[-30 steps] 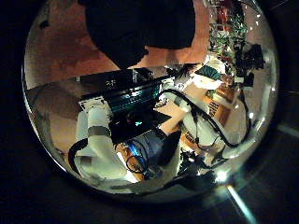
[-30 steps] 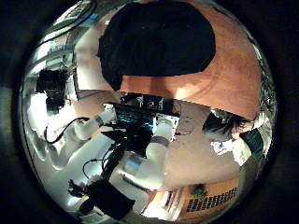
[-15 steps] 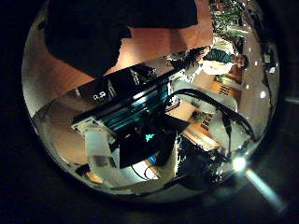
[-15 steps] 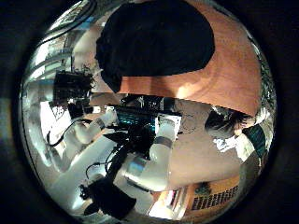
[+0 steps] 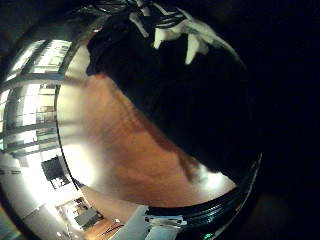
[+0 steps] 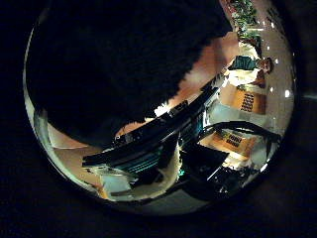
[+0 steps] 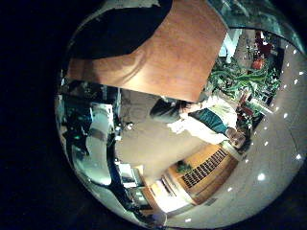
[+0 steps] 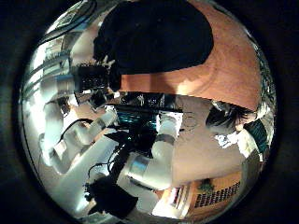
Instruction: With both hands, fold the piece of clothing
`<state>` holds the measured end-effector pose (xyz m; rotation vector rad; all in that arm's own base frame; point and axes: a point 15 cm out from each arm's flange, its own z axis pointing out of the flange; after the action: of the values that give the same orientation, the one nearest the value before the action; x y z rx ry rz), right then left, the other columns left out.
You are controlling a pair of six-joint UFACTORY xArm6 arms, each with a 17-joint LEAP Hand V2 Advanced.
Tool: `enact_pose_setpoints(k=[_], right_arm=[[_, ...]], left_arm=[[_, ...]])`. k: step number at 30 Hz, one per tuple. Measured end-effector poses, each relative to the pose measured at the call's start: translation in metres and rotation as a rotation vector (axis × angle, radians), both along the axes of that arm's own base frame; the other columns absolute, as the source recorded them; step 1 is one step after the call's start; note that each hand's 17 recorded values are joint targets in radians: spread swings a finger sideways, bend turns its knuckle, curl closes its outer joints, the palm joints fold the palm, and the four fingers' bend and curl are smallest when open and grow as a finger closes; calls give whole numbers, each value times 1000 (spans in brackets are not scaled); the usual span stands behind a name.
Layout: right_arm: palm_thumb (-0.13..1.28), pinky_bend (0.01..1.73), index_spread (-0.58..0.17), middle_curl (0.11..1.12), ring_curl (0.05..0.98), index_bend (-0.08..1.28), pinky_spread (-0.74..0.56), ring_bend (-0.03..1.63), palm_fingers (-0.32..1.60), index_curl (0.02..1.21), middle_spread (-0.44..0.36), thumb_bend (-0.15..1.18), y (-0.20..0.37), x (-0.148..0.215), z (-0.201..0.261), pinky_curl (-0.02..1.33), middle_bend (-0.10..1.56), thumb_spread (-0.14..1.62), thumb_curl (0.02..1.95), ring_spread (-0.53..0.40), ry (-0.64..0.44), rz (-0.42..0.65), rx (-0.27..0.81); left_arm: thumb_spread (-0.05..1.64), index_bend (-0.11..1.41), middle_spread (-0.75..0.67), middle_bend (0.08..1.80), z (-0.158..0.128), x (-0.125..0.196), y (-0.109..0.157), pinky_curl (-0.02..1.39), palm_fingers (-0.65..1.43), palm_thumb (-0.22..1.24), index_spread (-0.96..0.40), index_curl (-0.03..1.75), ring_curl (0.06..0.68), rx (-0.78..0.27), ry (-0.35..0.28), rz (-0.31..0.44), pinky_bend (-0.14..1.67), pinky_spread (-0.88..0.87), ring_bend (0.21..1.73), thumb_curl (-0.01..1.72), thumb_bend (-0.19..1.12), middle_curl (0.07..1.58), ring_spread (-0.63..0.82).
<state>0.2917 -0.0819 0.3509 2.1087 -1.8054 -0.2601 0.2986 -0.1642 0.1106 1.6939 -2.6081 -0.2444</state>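
Black fabric, the garment [image 8: 157, 39], lies flat on the wooden bench [image 8: 229, 79], not yet folded. The left hand [image 8: 92, 78] is low over the garment's near edge: cloth fills most of its thumb side palm view, and its fingers [image 5: 196, 44] reach over the dark cloth in the little finger side view. I cannot tell whether they have pinched any fabric. The right hand sits higher and well back, seeing the whole garment; its fingers are not in view. Risks: one hand lifting alone would drag or bunch the cloth; a shallow pinch could slip and spoil the fold.
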Motion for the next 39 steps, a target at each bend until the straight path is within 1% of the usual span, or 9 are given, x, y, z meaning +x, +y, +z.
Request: enact_pose_setpoints(k=[3,4,7,12,16,23,30,34,39], right_arm=[[21,501,-349,358,238,164,352,473,140,281,12,-17,0,0,0,243,222,1172,210,162,0,0,0],[22,499,-349,358,238,163,356,471,142,281,12,-16,0,0,-1,244,223,1174,210,162,3,-1,0],[22,491,-350,358,240,163,361,467,147,283,12,-17,0,0,0,246,218,1177,209,162,0,-1,-2],[22,476,-351,358,239,164,364,461,157,288,12,-17,1,0,-1,248,210,1178,208,163,5,4,-1],[30,465,-351,359,238,162,366,453,165,289,12,-16,3,1,-2,250,212,1179,210,163,10,12,-1],[95,451,-352,362,248,151,357,486,214,286,1,-2,12,8,-18,251,216,1186,222,143,59,43,4],[239,460,-330,374,265,143,326,540,228,270,-21,0,28,17,-38,255,242,1179,248,77,112,95,8],[253,469,-306,380,267,144,318,537,198,266,-21,-17,36,25,-56,261,256,1162,250,67,128,122,10],[249,482,-286,380,266,147,309,533,169,263,-9,-21,42,14,-103,267,252,1129,253,77,156,116,27]], left_arm=[[1014,167,158,531,3,6,-2,310,412,264,89,271,202,-2,-6,2,484,256,830,326,20,444,200],[1043,172,103,602,4,6,-2,335,633,334,51,271,220,-2,-5,2,585,130,897,336,48,473,85],[1100,210,-31,720,9,10,-3,392,896,430,-46,290,277,-4,-8,8,743,-113,1043,360,67,553,-156],[1172,338,-222,820,25,20,-4,525,1086,520,-217,371,388,2,-5,15,990,-352,1231,387,68,699,-364],[1192,524,-332,896,37,25,-6,611,1151,637,-355,477,449,7,0,11,1141,-441,1332,426,94,792,-411],[1149,751,-443,1011,83,46,-17,701,1105,697,-515,664,507,9,2,-15,1253,-507,1435,477,50,902,-415],[1125,810,-497,1071,133,61,-23,758,1061,717,-593,805,531,58,104,-45,1281,-526,1487,511,-5,959,-407],[1121,797,-512,1079,144,65,-24,780,1044,721,-617,862,535,78,168,-55,1282,-533,1500,523,-13,975,-404],[1119,767,-528,1083,150,70,-22,812,1034,721,-647,943,537,80,210,-48,1275,-537,1512,536,-14,992,-401]])
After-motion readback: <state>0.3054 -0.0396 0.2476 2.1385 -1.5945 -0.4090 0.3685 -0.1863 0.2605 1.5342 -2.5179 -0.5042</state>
